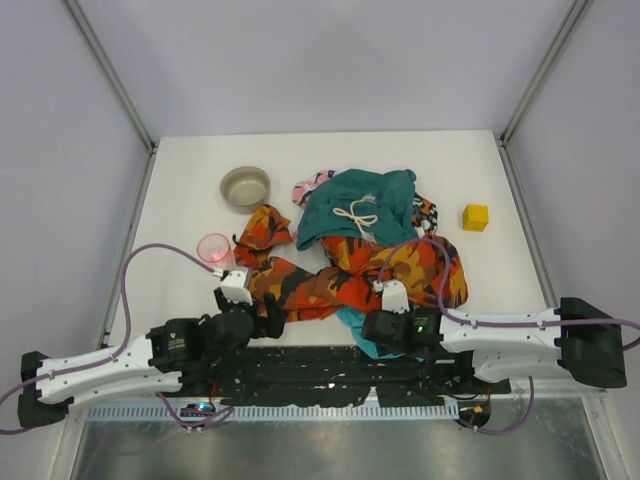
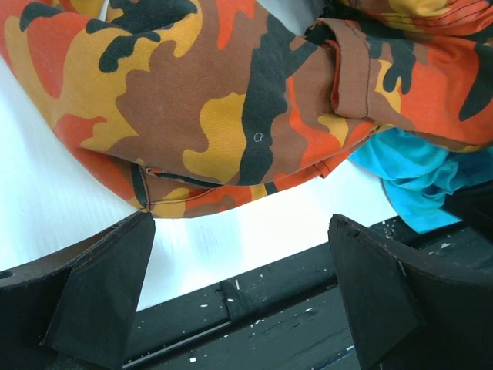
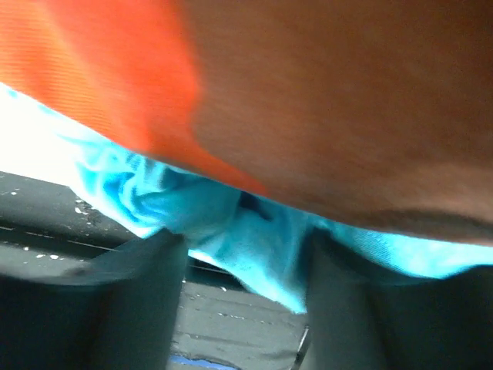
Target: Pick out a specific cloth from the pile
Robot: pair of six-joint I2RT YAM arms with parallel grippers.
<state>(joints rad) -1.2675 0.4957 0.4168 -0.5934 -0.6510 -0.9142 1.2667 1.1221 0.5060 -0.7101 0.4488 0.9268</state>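
Observation:
The pile point(image 1: 365, 240) lies mid-table: a dark teal cloth point(image 1: 355, 205) with a white cord on top, an orange-red-black camouflage cloth point(image 1: 390, 265) in front, and a pink piece point(image 1: 310, 186) at the back. The turquoise cloth point(image 1: 352, 322) peeks out under the camouflage cloth's near edge. My right gripper point(image 1: 370, 325) is at it. In the right wrist view its jaws stand apart around a hanging fold of turquoise cloth point(image 3: 231, 231) between my gripper point(image 3: 246, 270). My left gripper point(image 1: 272, 318) is open and empty point(image 2: 239, 285), just short of the camouflage cloth point(image 2: 231, 108). Turquoise cloth point(image 2: 416, 177) shows at its right.
A beige bowl point(image 1: 245, 186) and a pink cup point(image 1: 214, 249) stand left of the pile. A yellow cube point(image 1: 475, 217) sits at the right. A black mat point(image 1: 330, 365) runs along the table's near edge, under both grippers.

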